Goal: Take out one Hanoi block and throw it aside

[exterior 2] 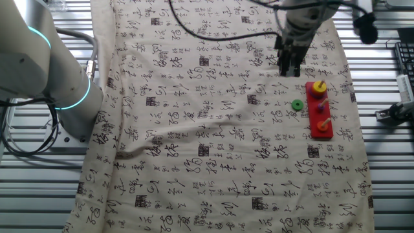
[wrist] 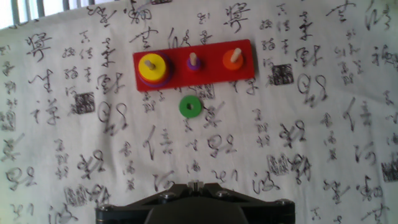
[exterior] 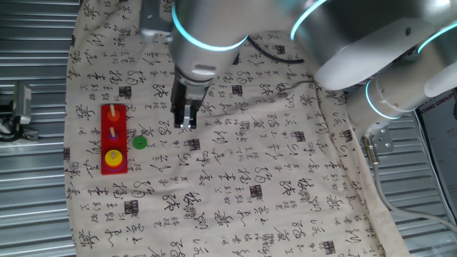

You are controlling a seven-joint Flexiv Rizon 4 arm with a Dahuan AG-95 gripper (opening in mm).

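On the left peg of the red base [wrist: 193, 64], the Hanoi block [wrist: 152, 66] is seen on top of a stack. A green ring [wrist: 190, 106] lies loose on the counter [wrist: 298, 155] just near the base. The block is not yet taken. The claw [exterior: 186, 123] is held above the cloth, well apart from the block; it is shut. Next, it likely must be moved over the yellow block and lowered.

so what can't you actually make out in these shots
- Rings under the yellow ring: it covers them.
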